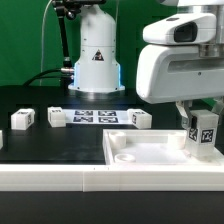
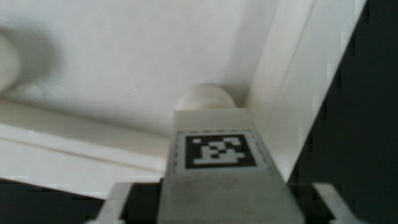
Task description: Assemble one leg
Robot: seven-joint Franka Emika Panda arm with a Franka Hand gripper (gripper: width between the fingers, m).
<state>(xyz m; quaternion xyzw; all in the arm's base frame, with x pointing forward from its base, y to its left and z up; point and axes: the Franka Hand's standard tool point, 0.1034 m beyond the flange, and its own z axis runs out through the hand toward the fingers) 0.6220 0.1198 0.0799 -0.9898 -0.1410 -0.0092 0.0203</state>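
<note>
The gripper (image 2: 217, 204) grips the leg (image 2: 214, 125) between its two grey fingers (image 2: 130, 206), one finger against each side. The black-and-white tag (image 2: 217, 151) on the leg's face is turned toward the camera. The leg's rounded end (image 2: 210, 96) points into the white panel (image 2: 125, 55), close to the inner corner where two raised rims (image 2: 288, 60) meet. Contact between end and panel floor cannot be determined. The black table (image 2: 366, 130) lies beyond one rim.

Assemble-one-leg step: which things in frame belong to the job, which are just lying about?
In the job:
- pincer
- leg gripped in it
- white square panel beneath

Lying about:
- loose legs
- marker board
</note>
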